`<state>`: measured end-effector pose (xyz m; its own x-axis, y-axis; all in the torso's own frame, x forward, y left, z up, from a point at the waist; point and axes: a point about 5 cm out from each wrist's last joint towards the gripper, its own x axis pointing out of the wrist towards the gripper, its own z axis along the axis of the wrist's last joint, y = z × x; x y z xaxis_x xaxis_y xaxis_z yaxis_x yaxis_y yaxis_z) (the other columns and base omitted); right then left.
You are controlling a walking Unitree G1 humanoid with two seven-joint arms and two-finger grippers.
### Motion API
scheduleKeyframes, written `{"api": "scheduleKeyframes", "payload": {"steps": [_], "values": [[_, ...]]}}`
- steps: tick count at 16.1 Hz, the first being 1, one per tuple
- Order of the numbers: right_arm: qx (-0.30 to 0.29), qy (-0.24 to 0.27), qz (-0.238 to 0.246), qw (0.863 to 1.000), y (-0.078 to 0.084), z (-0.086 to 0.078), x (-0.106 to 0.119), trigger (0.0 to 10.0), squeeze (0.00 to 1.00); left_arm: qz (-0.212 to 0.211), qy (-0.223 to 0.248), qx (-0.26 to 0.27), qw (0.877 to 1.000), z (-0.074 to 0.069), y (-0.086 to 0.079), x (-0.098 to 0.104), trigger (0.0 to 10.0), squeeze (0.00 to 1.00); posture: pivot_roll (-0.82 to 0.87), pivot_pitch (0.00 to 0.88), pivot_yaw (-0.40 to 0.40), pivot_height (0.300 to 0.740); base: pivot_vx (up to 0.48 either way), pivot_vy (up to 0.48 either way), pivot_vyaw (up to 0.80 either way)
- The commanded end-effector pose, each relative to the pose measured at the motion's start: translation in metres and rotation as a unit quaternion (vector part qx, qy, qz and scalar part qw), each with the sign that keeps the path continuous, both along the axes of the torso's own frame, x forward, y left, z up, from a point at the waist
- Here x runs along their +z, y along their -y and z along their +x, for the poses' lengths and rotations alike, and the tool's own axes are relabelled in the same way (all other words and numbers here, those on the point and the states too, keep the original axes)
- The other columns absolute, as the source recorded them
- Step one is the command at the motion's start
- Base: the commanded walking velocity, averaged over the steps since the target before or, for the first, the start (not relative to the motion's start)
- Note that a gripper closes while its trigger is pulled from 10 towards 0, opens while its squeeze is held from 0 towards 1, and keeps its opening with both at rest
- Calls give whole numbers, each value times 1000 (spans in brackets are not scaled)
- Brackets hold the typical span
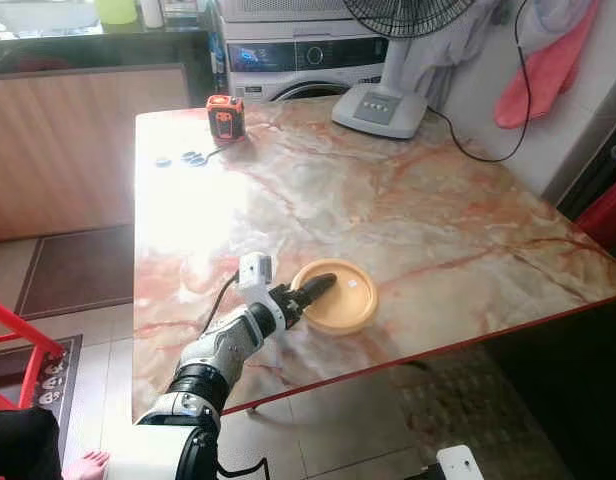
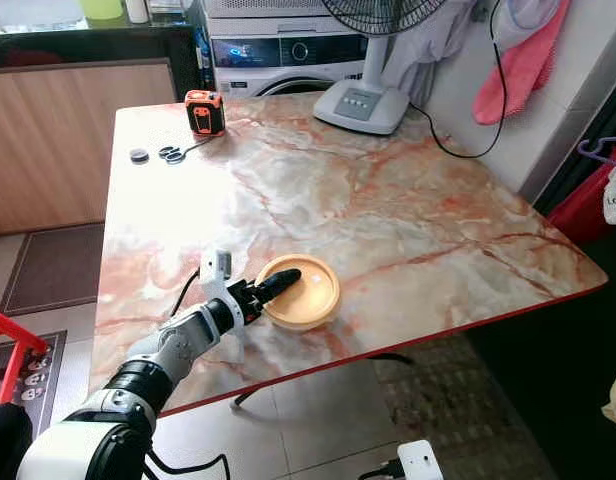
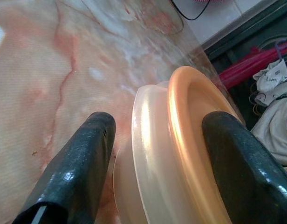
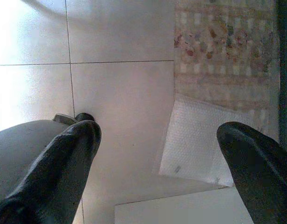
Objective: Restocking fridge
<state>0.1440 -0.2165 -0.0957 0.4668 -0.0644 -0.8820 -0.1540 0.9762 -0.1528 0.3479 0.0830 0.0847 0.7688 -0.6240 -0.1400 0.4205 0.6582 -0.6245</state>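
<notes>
Left gripper (image 3: pixel 155 154) jaws apart, straddling the orange dish (image 1: pixel 340 296) rim at the table (image 1: pixel 408 200) edge, 6 o'clock.

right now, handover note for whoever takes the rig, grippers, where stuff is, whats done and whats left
Left gripper: out over the near part of the marble table, fingers open and straddling the rim of the orange lidded container; one finger over the lid, one outside the wall, not closed.
Right gripper: hanging idle, open, pointing at the tiled floor.
Things: the container sits flat near the table's front edge. An orange tape measure and a fan base stand at the far side.
Done: the left gripper is lined up on the container.
Left: close, lift, carry it to the fridge.
</notes>
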Motion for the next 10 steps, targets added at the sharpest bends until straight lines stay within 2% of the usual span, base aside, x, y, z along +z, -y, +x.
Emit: {"api": "scheduleKeyframes", "payload": {"steps": [1, 2, 10], "values": [[3, -1, -3, 1000, 1, 0, 0, 10000, 0, 29, -18, -10, 999, -2, 2, -6, 8196, 0, -127, 0, -80, 740, 0, 0, 0], [3, -1, -4, 1000, 1, 0, 0, 10000, 0, 42, -15, -13, 999, -2, 2, -5, 10000, 0, -127, 0, -80, 740, 0, 0, 0], [2, 1, -2, 1000, 0, 0, 0, 10000, 0, 54, 3, -30, 998, 1, 1, 3, 10000, 0, -122, 0, -74, 740, 0, 0, 0]]}}
